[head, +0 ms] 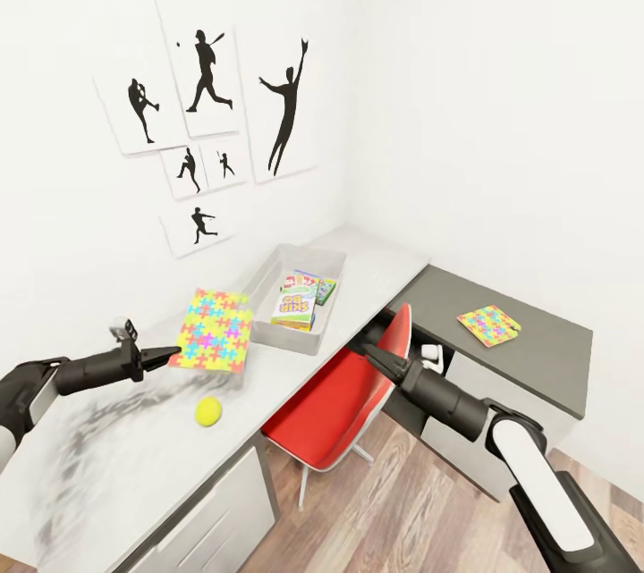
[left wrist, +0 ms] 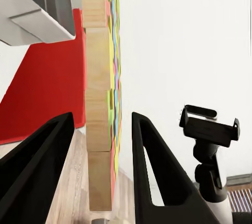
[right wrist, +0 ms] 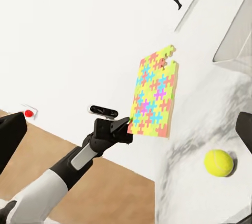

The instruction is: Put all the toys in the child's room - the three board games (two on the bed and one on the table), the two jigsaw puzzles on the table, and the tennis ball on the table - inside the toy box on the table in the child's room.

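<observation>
Above the table (head: 125, 466), near the toy box (head: 268, 287), the left gripper (head: 165, 356) holds one jigsaw puzzle (head: 213, 331) by its edge, lifted from the surface and tilted. In the left wrist view the wooden edge of the board (left wrist: 98, 103) stands between the two black fingers (left wrist: 152, 171), which are clamped on it. The board shows yellow, pink, blue and green interlocking pieces. The tennis ball (head: 208, 411) lies on the table below it. The right gripper (head: 374, 357) hangs over the red chair (head: 344, 403); I cannot tell whether its fingers are apart. A second puzzle (head: 488, 324) lies on the dark desk (head: 537, 358).
</observation>
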Available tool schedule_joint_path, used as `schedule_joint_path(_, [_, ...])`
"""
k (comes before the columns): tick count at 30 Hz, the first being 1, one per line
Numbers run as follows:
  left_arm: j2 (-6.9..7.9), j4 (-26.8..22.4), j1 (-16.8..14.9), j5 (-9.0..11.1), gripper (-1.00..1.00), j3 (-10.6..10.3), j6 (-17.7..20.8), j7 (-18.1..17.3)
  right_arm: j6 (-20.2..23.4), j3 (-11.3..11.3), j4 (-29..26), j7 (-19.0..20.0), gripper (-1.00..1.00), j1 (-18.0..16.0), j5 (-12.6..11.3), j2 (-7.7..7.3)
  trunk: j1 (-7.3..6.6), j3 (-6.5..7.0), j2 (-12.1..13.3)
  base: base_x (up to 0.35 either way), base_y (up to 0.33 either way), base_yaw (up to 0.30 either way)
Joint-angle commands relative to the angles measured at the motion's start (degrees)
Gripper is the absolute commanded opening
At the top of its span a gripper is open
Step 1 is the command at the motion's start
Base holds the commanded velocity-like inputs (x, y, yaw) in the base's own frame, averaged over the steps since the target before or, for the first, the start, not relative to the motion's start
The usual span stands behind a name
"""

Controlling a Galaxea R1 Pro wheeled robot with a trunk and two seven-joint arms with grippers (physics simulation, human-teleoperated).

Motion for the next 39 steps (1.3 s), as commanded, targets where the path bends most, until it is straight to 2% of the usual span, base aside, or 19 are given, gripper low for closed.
schedule_joint_path(1, [0.00,-0.08,-0.05,-0.02,-1.00,0.11,0.62,-0.23,0.17,-0.12,0.00,0.90,1.00,-0.05,-0.18,-0.12,0.04,-0.12,-0.11,0.108,0.000,0.000])
schedule_joint_path(7, [-0.19,-0.25,-0.07,-0.04,-1.00,0.20,0.22,-0.23,0.33,-2.32,0.38,3.60,1.00,-0.05,-0.20,-0.36,0.04,-0.12,-0.11,0.128,0.000,0.000])
schedule_joint_path(22, [-0.50,-0.50,-0.07,0.04,-1.00,0.43,-0.07,-0.23,0.19,-2.50,0.48,3.74,1.00,-0.05,-0.12,-0.32,0.04,0.11,-0.11,0.035,-0.037,-0.076])
schedule_joint_path(28, [-0.54,-5.91,-0.07,0.12,-1.00,0.12,0.64,-0.23,0.18,-2.52,0.45,3.74,1.00,-0.05,-0.11,-0.35,0.04,0.12,-0.11,0.046,-0.068,-0.004])
schedule_joint_path(33, [-0.66,-6.83,-0.07,0.10,-1.00,0.18,1.91,-0.23,0.18,-2.52,0.46,3.74,1.00,-0.05,-0.11,-0.37,0.04,0.12,-0.11,0.196,-0.075,0.000])
schedule_joint_path(35, [-1.15,-7.02,-0.15,0.08,-1.00,0.10,2.25,-0.23,0.18,-2.52,0.45,3.75,1.00,-0.05,-0.11,-0.37,0.04,0.12,-0.11,0.148,-0.060,0.000])
schedule_joint_path(39, [-3.18,-7.14,-0.67,-0.14,-1.00,0.04,2.39,-0.23,0.18,-2.52,0.44,3.80,1.00,-0.05,-0.11,-0.37,0.04,0.12,-0.11,0.057,-0.015,0.000])
